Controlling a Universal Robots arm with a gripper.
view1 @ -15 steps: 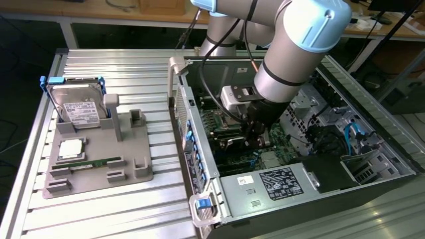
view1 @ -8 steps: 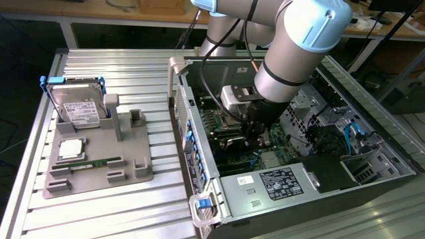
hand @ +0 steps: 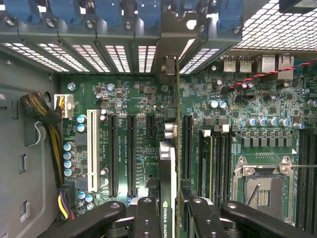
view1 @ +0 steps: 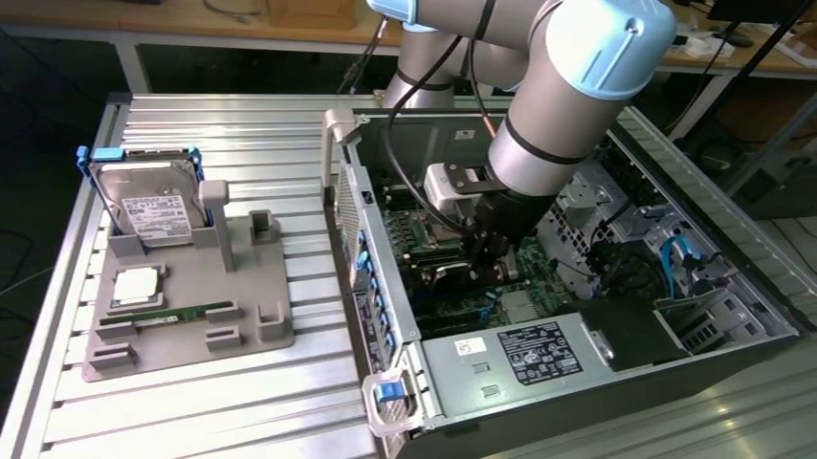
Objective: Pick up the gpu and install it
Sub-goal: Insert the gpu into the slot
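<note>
The gpu is seen edge-on in the wrist view, a thin dark card with a green logo sticker, standing upright over the green motherboard. Its silver bracket reaches the rear slot openings of the case. My gripper is shut on the card, with black fingers on either side. The card lies alongside a long black slot; I cannot tell whether it is seated. In the exterior view my gripper is deep inside the open computer case.
Other black slots and a white slot lie beside the card, and the CPU socket is close by. Bundled cables run along the case wall. A grey fixture outside holds a hard drive, a chip and a memory stick.
</note>
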